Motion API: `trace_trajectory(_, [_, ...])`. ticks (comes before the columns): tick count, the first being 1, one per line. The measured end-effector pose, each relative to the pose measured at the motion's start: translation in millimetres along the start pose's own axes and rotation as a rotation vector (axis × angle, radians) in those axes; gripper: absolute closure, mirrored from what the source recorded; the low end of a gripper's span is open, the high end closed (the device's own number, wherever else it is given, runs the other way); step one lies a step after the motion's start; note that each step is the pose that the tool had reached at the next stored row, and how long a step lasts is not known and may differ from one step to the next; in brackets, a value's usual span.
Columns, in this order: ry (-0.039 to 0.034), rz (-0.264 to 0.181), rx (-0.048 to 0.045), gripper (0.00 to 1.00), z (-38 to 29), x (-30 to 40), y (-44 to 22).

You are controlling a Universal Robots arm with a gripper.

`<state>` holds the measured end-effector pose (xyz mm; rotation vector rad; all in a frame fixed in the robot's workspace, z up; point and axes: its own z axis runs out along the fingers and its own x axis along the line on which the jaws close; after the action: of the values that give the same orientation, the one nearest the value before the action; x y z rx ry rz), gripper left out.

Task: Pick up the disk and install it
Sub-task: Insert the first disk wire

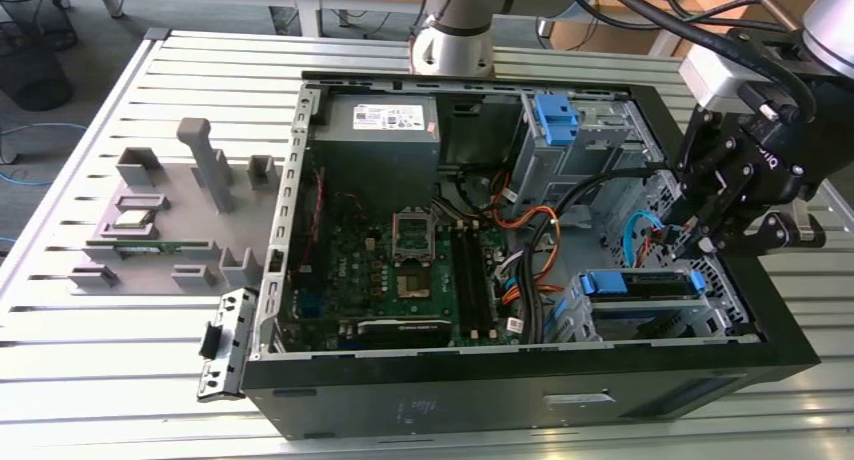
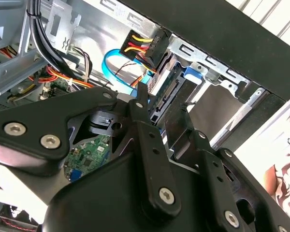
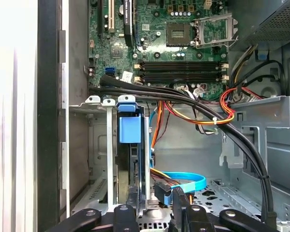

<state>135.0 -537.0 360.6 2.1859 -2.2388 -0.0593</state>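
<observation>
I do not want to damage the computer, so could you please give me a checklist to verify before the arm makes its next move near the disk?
1. Disk sits in the drive bay: ok.
2. Disk pushed fully home in the bay: cannot tell.
3. Hand open and holding nothing: ok. It hangs just above the bay.
4. Blue data cable clear of the hand: not ok. In the first wrist view it lies close beside the disk, right at the hand.
5. Blue data cable plugged into the disk: cannot tell.
</observation>
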Motion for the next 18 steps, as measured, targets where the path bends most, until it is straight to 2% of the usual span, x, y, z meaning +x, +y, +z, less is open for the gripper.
trace_trajectory(1, [0.0001, 0.000, 0.0000, 0.58, 0.0, 0.0, 0.0])
trace_trajectory(2, [0.0004, 0.000, -0.0055, 0.58, -0.1, -0.1, -0.2])
trace_trajectory(4, [0.0011, 0.001, -0.0381, 0.58, 0.3, -0.1, -0.6])
trace_trajectory(5, [0.0013, 0.001, -0.0495, 0.58, 0.4, -0.1, -0.7])
trace_trajectory(10, [0.0015, 0.001, -0.0544, 0.58, 0.4, 0.0, -1.3])
trace_trajectory(13, [0.0029, 0.001, -0.0751, 0.58, 0.4, -0.2, -4.9])
trace_trajectory(16, [0.0044, 0.002, -0.1020, 0.58, 0.3, -0.3, -9.6])
trace_trajectory(17, [0.0046, 0.002, -0.1090, 0.58, 0.3, -0.3, -10.6])
trace_trajectory(18, [0.0046, 0.002, -0.1114, 0.58, 0.3, -0.4, -10.9])
